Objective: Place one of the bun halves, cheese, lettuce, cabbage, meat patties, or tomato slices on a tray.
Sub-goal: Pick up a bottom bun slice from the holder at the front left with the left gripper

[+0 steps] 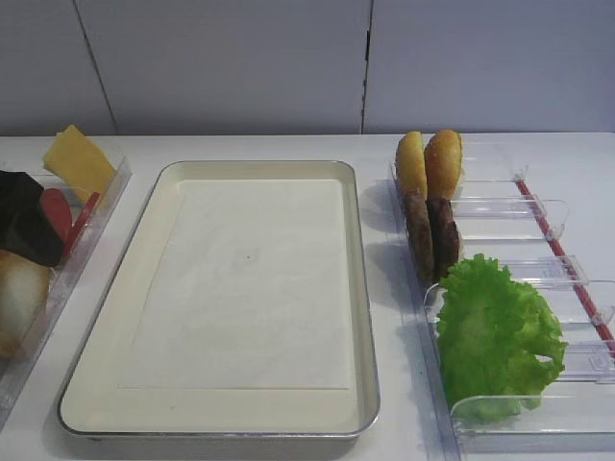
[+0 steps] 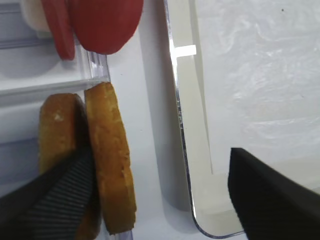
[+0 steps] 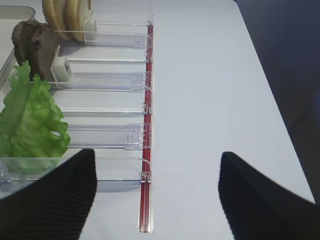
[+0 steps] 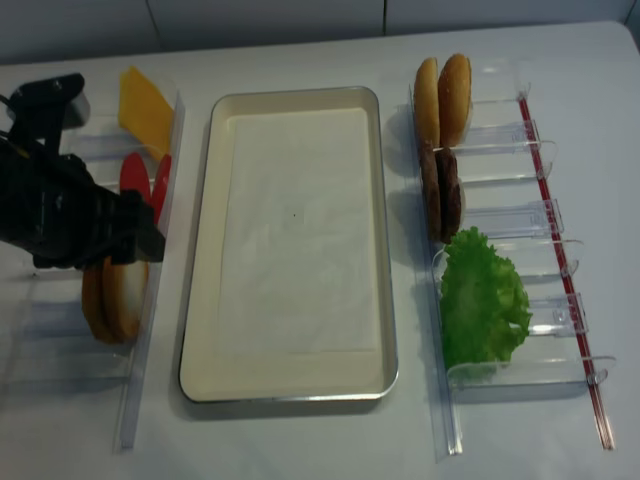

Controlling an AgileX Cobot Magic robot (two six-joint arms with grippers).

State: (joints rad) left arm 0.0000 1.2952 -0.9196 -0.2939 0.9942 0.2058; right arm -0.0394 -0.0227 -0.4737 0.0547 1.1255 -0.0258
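Observation:
In the left wrist view my left gripper (image 2: 159,155) is open, low over the left holder. One finger (image 2: 60,195) sits between two upright bun halves, and the other hangs over the tray's (image 2: 192,100) near corner. The jaws straddle the bun half (image 2: 112,165) nearer the tray without closing on it. Tomato slices (image 2: 102,22) stand just beyond it. The cheese (image 1: 77,161) leans at the far end of that holder. Meat patties (image 1: 430,235) and lettuce (image 1: 495,331) stand in the right holders. My right gripper (image 3: 156,155) is open and holds nothing. Cabbage is out of view.
The cream tray (image 1: 115,317) with its paper liner lies in the middle and holds nothing. Two golden bun halves (image 1: 430,163) stand on edge at the far right holder. A red strip (image 3: 146,125) runs along the clear holders' (image 3: 105,135) outer ends.

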